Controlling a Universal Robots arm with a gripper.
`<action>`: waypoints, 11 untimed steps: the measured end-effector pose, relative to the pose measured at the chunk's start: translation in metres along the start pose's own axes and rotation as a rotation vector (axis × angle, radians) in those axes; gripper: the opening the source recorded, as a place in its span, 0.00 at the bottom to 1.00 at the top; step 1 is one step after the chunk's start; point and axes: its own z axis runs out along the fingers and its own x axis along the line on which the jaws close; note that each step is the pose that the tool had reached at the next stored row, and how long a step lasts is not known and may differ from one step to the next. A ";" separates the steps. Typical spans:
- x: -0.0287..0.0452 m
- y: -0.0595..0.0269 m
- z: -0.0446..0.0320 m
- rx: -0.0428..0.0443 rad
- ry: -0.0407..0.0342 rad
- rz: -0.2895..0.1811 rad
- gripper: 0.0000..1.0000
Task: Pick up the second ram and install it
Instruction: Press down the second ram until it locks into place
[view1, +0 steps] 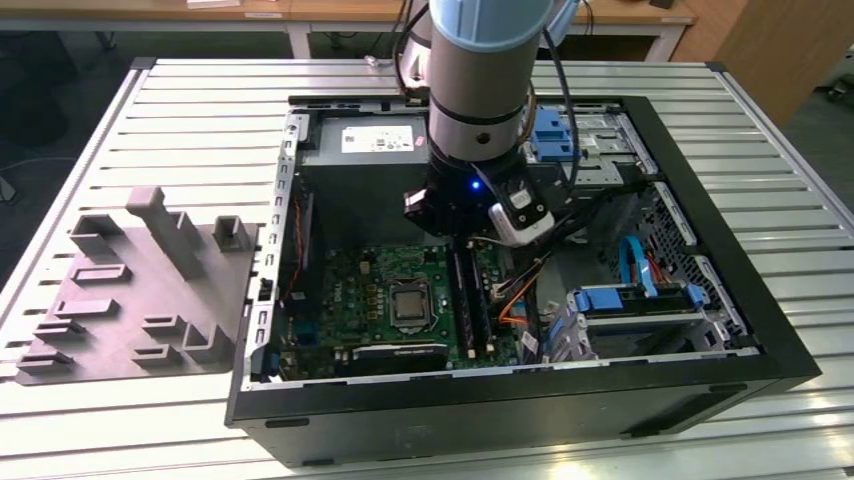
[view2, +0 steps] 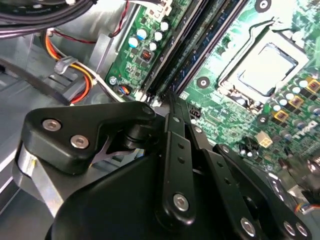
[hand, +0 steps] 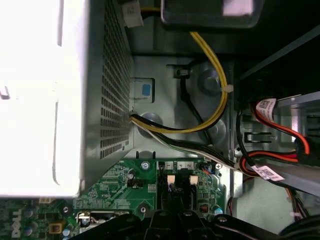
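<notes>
**Claw down over the memory slots inside the open case**

In the exterior view we see the arm (view1: 474, 90) reaching straight down into the open computer case (view1: 747, 330), which lies on its side on the slatted worktop (view1: 200, 110). The claw (view1: 461, 240) sits low over the green motherboard (view1: 360, 290), at the end of the long black slot rails (view1: 470, 300) nearest the power supply (view1: 367, 140). The processor socket (view1: 404, 300) lies just beside the rails, on the exterior view's left of them.

In the second wrist view the claw (view2: 172, 100) is narrow: its two black fingers (view2: 175, 145) are drawn in until their tips nearly meet, right above the near end of the slot rails (view2: 165, 75). A dark strip runs along the rails (view2: 200, 35) under the tips. We take it for the second ram (view2: 200, 35), lying in line with its slot. The fingers do not clamp it, and we cannot tell whether it is pressed fully home.

In the first wrist view the claw (hand: 175, 222) hangs over the rail ends (hand: 175, 182), with yellow and black cables (hand: 210, 115) curving across the metal case wall beyond.

The grey moulded holder tray (view1: 134, 290) sits on the worktop right beside the case, on the exterior view's left.
</notes>
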 end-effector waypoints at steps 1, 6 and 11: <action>-0.0001 0.0001 -0.0024 0.0001 -0.0001 0.000 0.10; -0.0004 0.0005 -0.0081 0.0006 -0.0001 0.000 0.10; -0.0004 -0.0041 -0.0085 0.0008 0.0000 0.000 0.10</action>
